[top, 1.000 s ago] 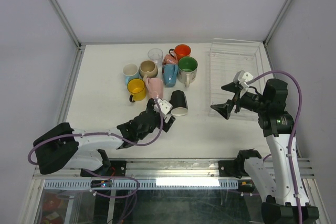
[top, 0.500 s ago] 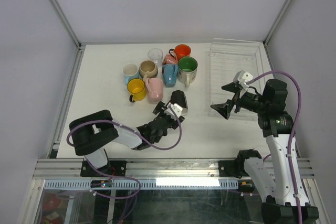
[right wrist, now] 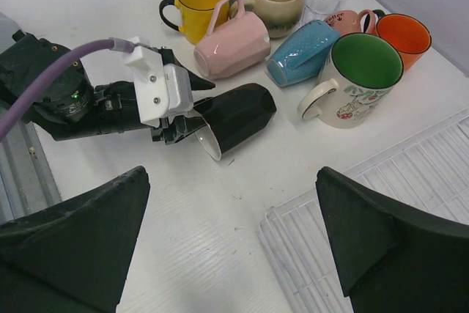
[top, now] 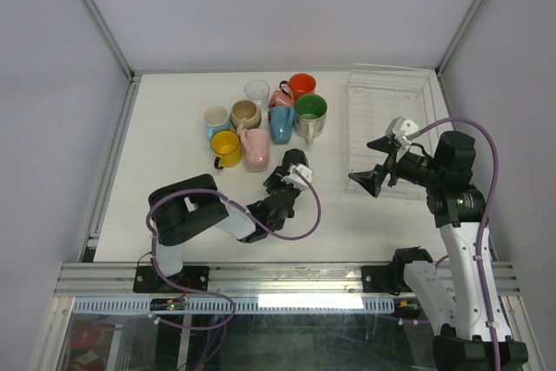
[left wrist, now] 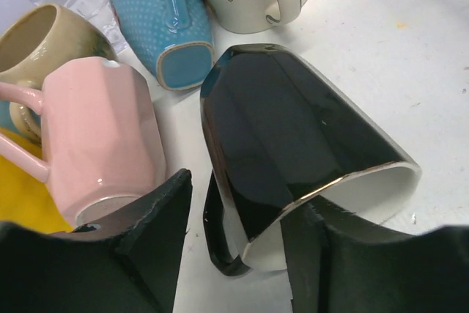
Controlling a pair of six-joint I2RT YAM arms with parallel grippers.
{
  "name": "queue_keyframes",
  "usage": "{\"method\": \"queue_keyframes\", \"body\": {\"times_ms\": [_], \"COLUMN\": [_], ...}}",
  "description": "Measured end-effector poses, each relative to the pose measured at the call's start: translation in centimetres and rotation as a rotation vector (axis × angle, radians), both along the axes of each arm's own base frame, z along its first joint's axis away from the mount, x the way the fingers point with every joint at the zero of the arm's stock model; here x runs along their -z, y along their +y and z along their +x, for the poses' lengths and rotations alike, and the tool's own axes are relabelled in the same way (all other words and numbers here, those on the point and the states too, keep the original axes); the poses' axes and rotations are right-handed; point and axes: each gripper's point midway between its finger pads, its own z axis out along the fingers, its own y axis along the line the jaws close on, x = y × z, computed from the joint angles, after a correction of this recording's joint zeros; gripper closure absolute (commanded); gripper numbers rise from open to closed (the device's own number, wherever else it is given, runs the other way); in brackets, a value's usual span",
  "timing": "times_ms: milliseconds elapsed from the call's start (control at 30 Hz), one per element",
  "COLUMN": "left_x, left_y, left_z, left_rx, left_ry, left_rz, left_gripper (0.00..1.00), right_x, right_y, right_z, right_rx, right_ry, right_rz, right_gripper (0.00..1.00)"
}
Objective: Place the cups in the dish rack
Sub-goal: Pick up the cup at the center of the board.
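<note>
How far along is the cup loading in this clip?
Done: nothing, the dish rack holds no cups. In hand: the left gripper straddles the rim of the black mug, which lies on its side, unlifted. Left: everything; the other cups sit clustered on the table, and the right gripper hangs open.

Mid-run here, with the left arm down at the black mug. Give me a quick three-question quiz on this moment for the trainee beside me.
1. Which cup's rim does the left gripper straddle? A: pink mug. B: black mug. C: blue mug.
2. True or false: no cup sits in the dish rack yet.
3. Fill in: the right gripper hangs over the rack's near left corner, holding nothing, with its jaws ___.
Key: 1 B; 2 true; 3 open.
</note>
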Motion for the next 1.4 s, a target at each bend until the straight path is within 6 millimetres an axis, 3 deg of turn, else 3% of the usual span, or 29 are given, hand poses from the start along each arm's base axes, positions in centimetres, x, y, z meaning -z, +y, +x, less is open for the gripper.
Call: {"method": "queue_keyframes", "body": {"times_ms": [67,300,467,600,733,867,1000,1100,1233,1400], "left_x": [0.3,-0.4,-1.3,-2.5,-5.2,-7.2,-6.9,-6.7,-9.8,-16.2], "left_y": [0.0,-0.3,-0.5,1.1,2.2,3.9,7.2,7.5,5.7,4.4], "left_z": [0.1,-0.5,-2.7,-4.8,-6.2,-5.7,-5.2,-5.7,-6.9,-7.3], "left_rx": [-0.006,0.001,0.086,0.137,0.196,0.239,0.213,0.229,0.369,0.526], "left_ry": [0.005,0.009,0.044,0.095,0.148,0.213,0.282,0.355,0.41,0.364], "left_rz": [0.012,0.032,-0.003,-0.108,-0.341,-0.654,-0.936,-1.061,-1.22,-1.392], "left_gripper": [0.74,1.0,1.0,1.0,1.0,1.0,1.0,1.0,1.0,1.0], "right_x": [0.0,0.0,0.1,0.1,0.3,1.1,1.4,1.0,0.9,1.0], "right_y": [0.0,0.1,0.2,0.3,0.8,1.7,2.5,3.1,3.5,3.5], "right_z": [0.0,-0.1,-0.1,-0.2,-0.6,-1.7,-3.1,-4.3,-5.2,-4.7], "right_rx": [0.0,-0.003,-0.007,-0.017,-0.053,-0.133,-0.23,-0.309,-0.371,-0.356], "right_ry": [-0.001,-0.001,0.003,0.002,0.005,0.03,0.038,0.023,0.027,0.058], "right_rz": [0.0,-0.001,-0.001,0.002,0.018,0.05,0.086,0.113,0.143,0.163], "right_gripper": [0.0,0.0,0.0,0.0,0.0,0.0,0.0,0.0,0.0,0.0]}}
